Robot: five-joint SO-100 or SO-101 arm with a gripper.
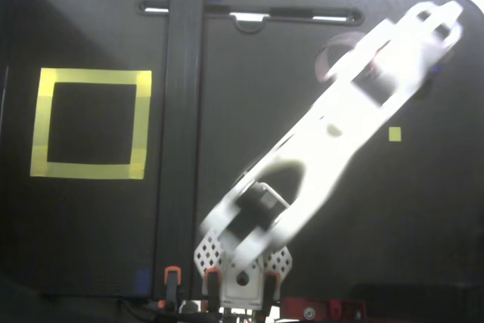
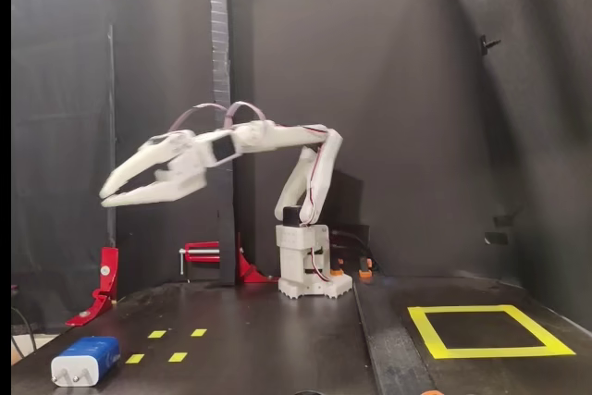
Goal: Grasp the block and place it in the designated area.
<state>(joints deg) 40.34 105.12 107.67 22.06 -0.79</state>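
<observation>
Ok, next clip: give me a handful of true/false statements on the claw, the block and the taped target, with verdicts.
1. The white two-finger claw is shut and holds nothing. True.
2. The small dark blue boxy block lies inside the large yellow tape square. False: it sits on the table at the opposite side of that fixed view, beside the small yellow tape marks.
3. The claw is touching the block. False: it hangs in the air well above it.
4. The large yellow tape square has nothing in it. True.
5. In the fixed view from above, the block is hidden by the blurred arm. True.
</observation>
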